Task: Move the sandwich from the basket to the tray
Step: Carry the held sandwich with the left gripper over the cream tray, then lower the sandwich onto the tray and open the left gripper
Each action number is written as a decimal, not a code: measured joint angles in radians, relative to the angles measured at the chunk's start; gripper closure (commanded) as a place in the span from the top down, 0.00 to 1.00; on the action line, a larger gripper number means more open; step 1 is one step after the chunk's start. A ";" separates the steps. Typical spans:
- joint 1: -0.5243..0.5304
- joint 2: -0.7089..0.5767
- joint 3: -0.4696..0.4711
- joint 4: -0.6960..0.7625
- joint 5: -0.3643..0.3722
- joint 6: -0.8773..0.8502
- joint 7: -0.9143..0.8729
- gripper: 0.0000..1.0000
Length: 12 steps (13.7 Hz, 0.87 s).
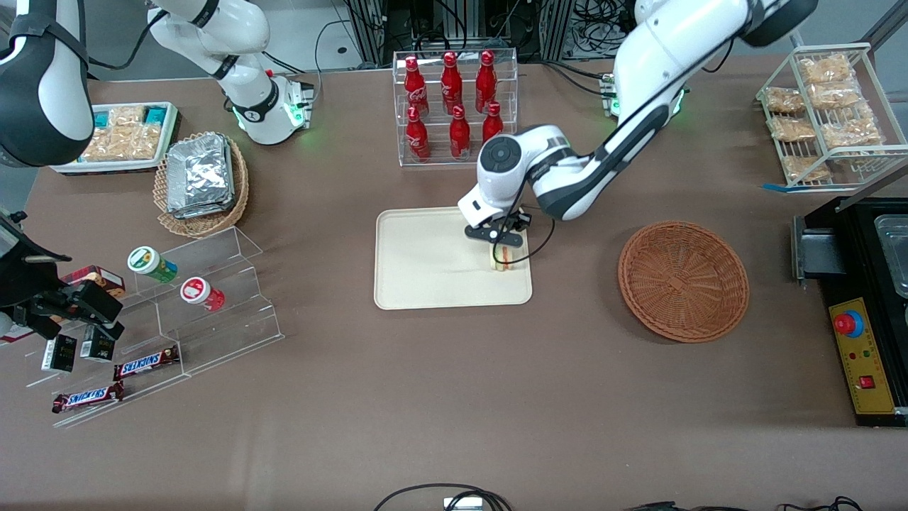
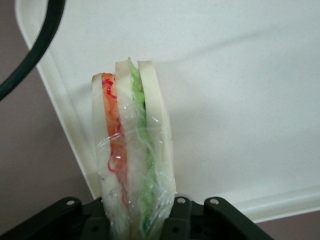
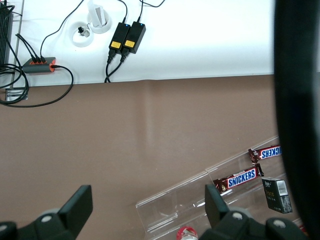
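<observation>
The sandwich (image 1: 501, 259) (image 2: 131, 155), pale bread with orange and green filling under clear wrap, is held on edge just over the cream tray (image 1: 425, 262) (image 2: 240, 100), near the tray's edge toward the working arm's end. My gripper (image 1: 502, 248) (image 2: 137, 220) is right above it, shut on the sandwich, with a black finger pressed against each bread face. The reddish-brown wicker basket (image 1: 683, 280) sits on the table beside the tray, toward the working arm's end, with nothing in it.
A clear rack of red bottles (image 1: 454, 99) stands farther from the front camera than the tray. A tan basket of foil packets (image 1: 202, 181), clear steps with cups (image 1: 202, 294) and chocolate bars lie toward the parked arm's end. A black box (image 1: 862, 305) and wire snack shelf (image 1: 826, 117) are past the basket.
</observation>
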 measured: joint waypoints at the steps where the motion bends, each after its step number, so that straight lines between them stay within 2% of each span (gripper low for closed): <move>1: 0.000 0.018 0.000 0.008 0.005 0.001 -0.001 0.12; 2: 0.000 0.022 0.000 0.014 0.006 0.001 -0.001 0.42; 3: 0.000 0.021 0.000 0.016 0.006 0.000 -0.002 0.62; 4: 0.000 0.021 -0.001 0.017 0.006 0.000 -0.002 0.79; 5: 0.000 0.021 -0.001 0.017 0.006 0.000 -0.002 0.89; 8: -0.001 0.021 -0.001 0.035 0.006 -0.017 -0.004 0.99; 12: 0.000 0.018 -0.004 0.180 -0.009 -0.201 -0.006 0.99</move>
